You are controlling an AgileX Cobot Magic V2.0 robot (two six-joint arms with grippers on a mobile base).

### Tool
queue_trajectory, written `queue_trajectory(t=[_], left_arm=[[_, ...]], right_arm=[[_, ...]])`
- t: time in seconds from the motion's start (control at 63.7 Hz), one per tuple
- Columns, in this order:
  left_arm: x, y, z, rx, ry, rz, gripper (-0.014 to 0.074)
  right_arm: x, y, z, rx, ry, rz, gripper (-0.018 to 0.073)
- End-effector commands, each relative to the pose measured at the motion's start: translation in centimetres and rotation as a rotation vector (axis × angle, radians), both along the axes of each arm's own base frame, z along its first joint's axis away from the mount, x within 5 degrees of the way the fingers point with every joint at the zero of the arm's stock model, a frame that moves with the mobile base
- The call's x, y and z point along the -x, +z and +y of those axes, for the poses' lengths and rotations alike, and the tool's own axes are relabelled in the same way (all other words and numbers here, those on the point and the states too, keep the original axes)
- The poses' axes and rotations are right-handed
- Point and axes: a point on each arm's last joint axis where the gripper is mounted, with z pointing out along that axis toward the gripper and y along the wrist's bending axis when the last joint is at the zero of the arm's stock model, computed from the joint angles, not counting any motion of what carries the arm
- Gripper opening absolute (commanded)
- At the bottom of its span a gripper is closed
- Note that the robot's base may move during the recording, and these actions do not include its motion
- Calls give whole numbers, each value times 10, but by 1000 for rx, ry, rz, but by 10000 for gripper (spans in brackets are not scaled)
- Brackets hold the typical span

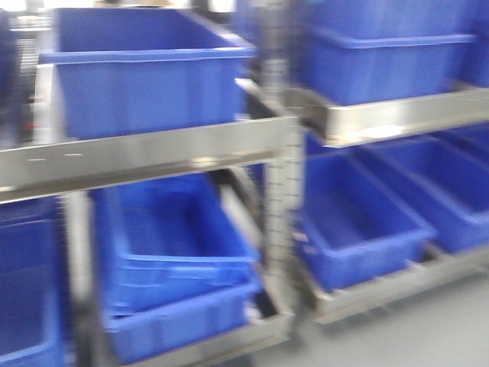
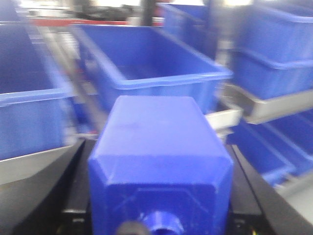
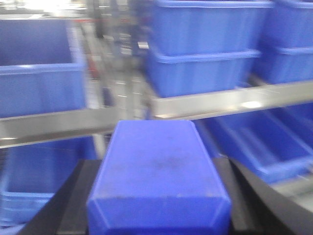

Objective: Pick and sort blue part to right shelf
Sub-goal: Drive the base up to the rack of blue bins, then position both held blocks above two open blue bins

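Blurred right shelf [image 1: 397, 115] with blue bins [image 1: 145, 84] ahead; right claw [image 3: 157, 161] faces it, clamped on blue part [image 3: 159, 183], long axis pointing at shelf; left claw [image 2: 159, 142] likewise grips round-knobbed blue block [image 2: 156, 169].

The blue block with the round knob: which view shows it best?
The left wrist view: the block fills the lower frame, knob at the bottom edge. The front view misses it; the right wrist view shows only a different block.
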Motion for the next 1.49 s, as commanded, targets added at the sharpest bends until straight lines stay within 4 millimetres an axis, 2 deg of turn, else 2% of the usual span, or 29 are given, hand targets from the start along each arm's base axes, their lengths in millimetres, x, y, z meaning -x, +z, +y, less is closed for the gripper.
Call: queue_trajectory(t=[0.0,1.477], left_arm=[[0,15,2,34,24,-85,332],[0,15,2,34,24,-85,332]], right_arm=[[1,18,0,13,-6,-113,402],[1,17,0,13,-6,-110,402]])
